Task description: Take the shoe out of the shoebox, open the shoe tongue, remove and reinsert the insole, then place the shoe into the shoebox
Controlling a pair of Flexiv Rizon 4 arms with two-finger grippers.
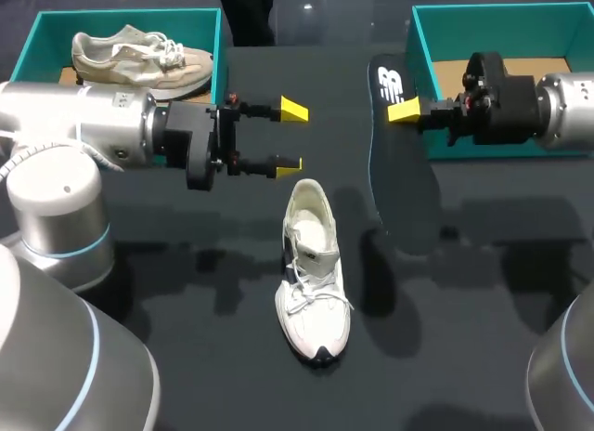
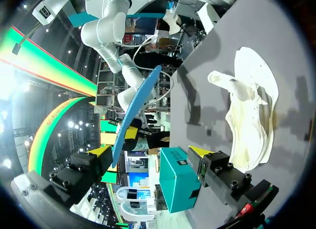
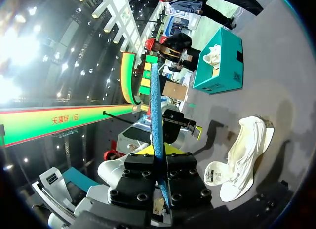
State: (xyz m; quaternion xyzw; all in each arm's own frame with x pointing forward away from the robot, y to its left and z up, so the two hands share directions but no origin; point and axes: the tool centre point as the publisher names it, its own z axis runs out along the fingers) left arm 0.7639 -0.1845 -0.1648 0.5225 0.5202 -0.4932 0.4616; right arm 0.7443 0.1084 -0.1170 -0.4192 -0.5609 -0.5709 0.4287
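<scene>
— Closest to us is the bulk of the left arm (image 1: 56, 199), all fat grey joints. What's on the end of it?

— That's the left gripper (image 1: 290, 138), held out over the dark table (image 1: 186, 357). Its yellow-tipped fingers are spread wide with nothing between them. It hangs just past the heel of the white shoe (image 1: 314, 273).

— So the shoe's out of its box?

— Yes, it's sitting on the table about midway across. The toe points toward us, the laces are loose and the mouth gapes open. The two arms are on either side of it, and neither one touches it.

— And the dark strip dangling on the right?

— That's the insole (image 1: 394, 162). The right gripper (image 1: 404, 111) has its fingers pinched together on one long edge and holds the insole up off the table, with the dark printed face turned our way. From that wrist you see the insole edge-on, a thin blue line running straight out from between the clamped fingers (image 3: 148, 149).

— Where are the boxes?

— There are two teal ones at the far edge. The right shoebox (image 1: 422, 41) is behind the right gripper, and its cardboard floor is showing. The left shoebox (image 1: 37, 32) has a beige shoe (image 1: 130, 59) lying in it.
</scene>
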